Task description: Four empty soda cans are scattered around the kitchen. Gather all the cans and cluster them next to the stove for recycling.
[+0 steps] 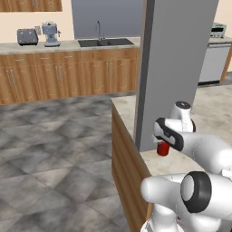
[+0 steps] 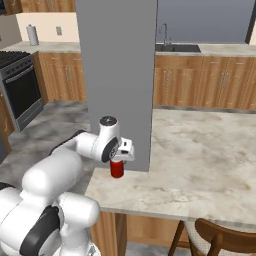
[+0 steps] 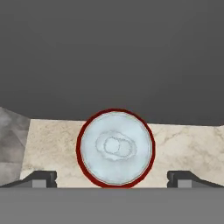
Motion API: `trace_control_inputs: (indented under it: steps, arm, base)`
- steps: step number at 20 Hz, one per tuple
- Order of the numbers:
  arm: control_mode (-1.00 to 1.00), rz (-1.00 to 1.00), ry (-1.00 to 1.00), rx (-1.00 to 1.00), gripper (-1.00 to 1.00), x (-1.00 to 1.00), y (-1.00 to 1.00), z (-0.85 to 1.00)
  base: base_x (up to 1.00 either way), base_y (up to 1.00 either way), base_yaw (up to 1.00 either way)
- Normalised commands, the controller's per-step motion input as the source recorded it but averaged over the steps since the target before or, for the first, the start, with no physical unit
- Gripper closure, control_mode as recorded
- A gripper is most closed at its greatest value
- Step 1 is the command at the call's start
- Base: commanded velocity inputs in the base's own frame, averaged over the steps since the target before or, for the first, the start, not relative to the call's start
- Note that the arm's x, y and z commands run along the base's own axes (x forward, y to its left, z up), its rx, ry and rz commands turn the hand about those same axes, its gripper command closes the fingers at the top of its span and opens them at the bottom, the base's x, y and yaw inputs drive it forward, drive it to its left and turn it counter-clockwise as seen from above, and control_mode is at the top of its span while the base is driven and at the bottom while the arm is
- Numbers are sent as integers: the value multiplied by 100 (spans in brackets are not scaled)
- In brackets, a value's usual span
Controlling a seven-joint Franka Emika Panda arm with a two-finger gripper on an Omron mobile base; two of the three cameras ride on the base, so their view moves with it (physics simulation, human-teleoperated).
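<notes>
The grey pillar (image 2: 115,80) is my landmark: it rises from the corner of the marble island counter (image 2: 200,155) and fills the far side of my hand view. At its foot, on the counter and just beside its face, stands one soda can (image 2: 117,169), upright, silver top toward me. The stove (image 2: 17,85) sits well apart from the pillar, across the floor on the far side of it in the right base view, so I judge this can has a long carry ahead.

My gripper (image 3: 112,180) hangs directly over the can, jaws spread wide, one fingertip (image 3: 40,178) on each side of the rim and neither touching it; I hold nothing.

An empty can should be very light, with a thin wall that dents under a hard squeeze and a smooth, slippery skin. I would take it across the round body, below the rim, with modest force.

Much is hidden. From above I see its lid alone, not its side or height. In both base views my wrist covers its upper part. Whether it touches the pillar I cannot tell.
</notes>
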Motion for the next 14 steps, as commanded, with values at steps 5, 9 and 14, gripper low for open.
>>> trace_control_inputs:
  steps: [5, 9, 14]
  arm:
    - [-100, 0, 4, 0, -100, 17, 0, -12]
    - [-100, 0, 3, 0, -100, 12, 0, -16]
    - [-100, 2, 3, 0, -100, 2, -1, -18]
  base:
    - [0, 0, 0]
    - [0, 0, 0]
    - [0, 0, 0]
